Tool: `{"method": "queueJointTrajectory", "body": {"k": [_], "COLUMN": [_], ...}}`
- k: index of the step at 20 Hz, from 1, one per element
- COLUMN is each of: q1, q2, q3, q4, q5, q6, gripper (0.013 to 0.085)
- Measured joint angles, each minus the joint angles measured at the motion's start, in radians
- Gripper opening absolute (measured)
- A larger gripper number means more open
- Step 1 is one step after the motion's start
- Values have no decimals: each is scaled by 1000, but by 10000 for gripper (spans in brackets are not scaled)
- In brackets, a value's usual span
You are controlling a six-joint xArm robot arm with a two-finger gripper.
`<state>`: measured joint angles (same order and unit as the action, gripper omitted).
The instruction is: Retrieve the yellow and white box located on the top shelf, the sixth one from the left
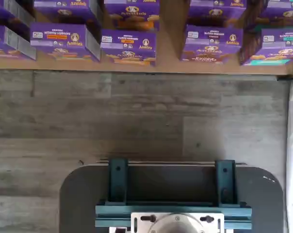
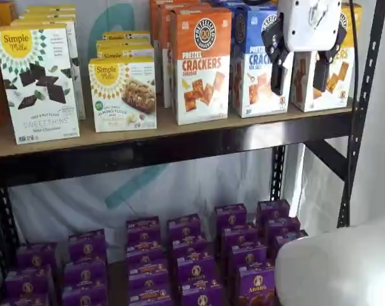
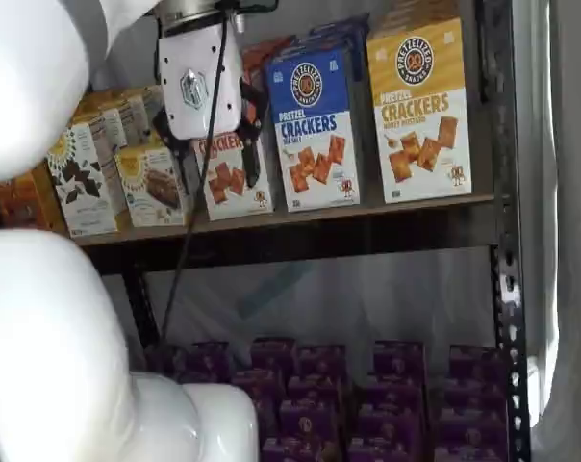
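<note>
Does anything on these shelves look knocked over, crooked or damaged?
Nothing stands out. The cartons on the top shelf stand upright, the yellow box included, and the purple boxes below sit in tidy rows. No spill or damage shows.

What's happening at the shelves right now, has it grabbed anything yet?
Nothing is held yet. The arm's gripper hangs in front of the top shelf, fingers apart with a plain gap and nothing between them. The yellow and white box stands at the shelf's far end next to the blue cracker box, untouched. In a shelf view the gripper partly covers that box, but how near it is in depth cannot be told. The purple boxes sit undisturbed on the lower level.
</note>
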<state>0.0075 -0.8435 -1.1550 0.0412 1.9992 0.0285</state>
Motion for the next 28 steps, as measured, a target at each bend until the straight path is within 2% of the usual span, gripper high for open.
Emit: {"method": "queueJointTrajectory", "body": {"k": [2,6,11,14,17,22,25,28], "q1": [-43,-51,-46,-67,-126,-281,-344,-389], "q2": [6,4,5,18,43,112,154,191], "q3": [-4,-4,-3,-3,-4,-16,-31,-47], "q4": [46,59,30,-13,-48,-59,-56,-43], "q5": [12,9,-12,-45,-92,-195,-245,-284], "q6": [-20,-26,-34,-71,-140,-295,-355,-397], "gripper": [850,850,850,850,850,850,850,850]}}
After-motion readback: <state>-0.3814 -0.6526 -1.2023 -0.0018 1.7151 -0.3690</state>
